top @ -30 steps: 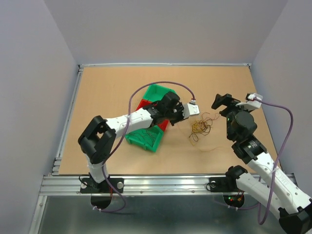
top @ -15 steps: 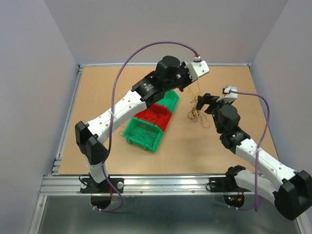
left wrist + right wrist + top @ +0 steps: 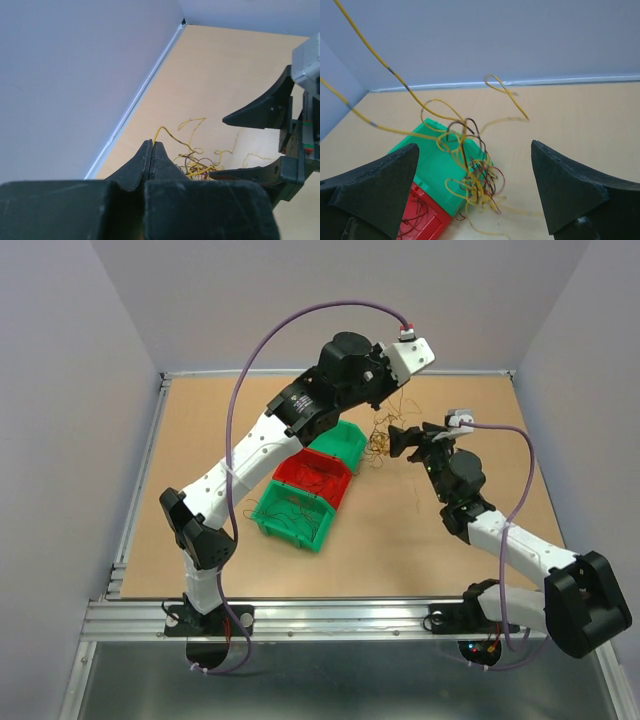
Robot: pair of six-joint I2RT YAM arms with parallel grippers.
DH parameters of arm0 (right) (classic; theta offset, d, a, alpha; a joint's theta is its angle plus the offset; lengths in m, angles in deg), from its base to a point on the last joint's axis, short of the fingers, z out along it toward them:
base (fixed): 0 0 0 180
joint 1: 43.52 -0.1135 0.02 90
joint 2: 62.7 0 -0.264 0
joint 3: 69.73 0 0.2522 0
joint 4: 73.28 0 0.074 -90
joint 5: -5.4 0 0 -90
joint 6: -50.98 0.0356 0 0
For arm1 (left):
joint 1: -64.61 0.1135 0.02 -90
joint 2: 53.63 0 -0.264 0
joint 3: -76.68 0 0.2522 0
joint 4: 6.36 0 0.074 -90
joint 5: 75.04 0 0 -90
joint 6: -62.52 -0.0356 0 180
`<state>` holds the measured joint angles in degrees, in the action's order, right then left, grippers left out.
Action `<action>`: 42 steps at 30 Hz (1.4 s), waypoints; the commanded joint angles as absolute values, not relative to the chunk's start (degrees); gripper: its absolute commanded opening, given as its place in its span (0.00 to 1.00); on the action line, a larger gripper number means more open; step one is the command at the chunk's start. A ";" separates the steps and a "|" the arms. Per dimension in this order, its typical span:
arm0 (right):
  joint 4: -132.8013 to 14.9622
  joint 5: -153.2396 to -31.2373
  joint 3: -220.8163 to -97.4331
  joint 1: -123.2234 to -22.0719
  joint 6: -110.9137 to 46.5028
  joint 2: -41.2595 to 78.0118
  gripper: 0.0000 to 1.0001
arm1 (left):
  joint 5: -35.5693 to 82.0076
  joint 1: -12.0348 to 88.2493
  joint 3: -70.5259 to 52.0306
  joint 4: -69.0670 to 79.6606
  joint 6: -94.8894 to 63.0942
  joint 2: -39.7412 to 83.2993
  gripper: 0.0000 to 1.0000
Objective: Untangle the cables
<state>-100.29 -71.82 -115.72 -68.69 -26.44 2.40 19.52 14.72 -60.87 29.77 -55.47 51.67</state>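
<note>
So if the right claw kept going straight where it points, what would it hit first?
Most likely the dangling cables, hanging between the open fingers of the right gripper; the green bin lies behind them. Depth is unclear.

Lying in a diagonal row on tan table [image 3: 200, 430]: far green bin [image 3: 360, 445], red bin [image 3: 338, 490], near green bin [image 3: 290, 533], each touching the next, all turned askew to table edges. Sitting just left of table middle. Enclosing table on left, back and right: plain grey walls [image 3: 330, 300]. Running along near table edge: ribbed metal rail [image 3: 330, 618].
</note>
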 commanded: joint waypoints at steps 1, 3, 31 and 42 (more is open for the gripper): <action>-110.75 -78.70 -115.39 -68.13 -28.21 5.05 0.98 | 21.37 13.98 -63.29 29.20 -53.85 50.08 0.00; -112.33 -81.25 -116.53 -68.13 -28.47 6.20 0.99 | 21.63 13.63 -63.20 29.63 -53.49 50.08 0.00; -113.04 -72.20 -116.19 -47.04 -0.87 30.64 0.43 | -5.95 13.81 -66.90 1.69 -54.37 47.53 0.00; -113.13 -74.39 -113.29 -46.95 -4.56 24.23 1.00 | -2.36 18.28 -63.84 1.60 -55.51 51.49 0.00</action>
<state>-110.34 -72.85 -114.74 -47.07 -2.95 27.82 -4.55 17.28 -66.15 4.57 -54.31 51.65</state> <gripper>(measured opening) 0.996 0.025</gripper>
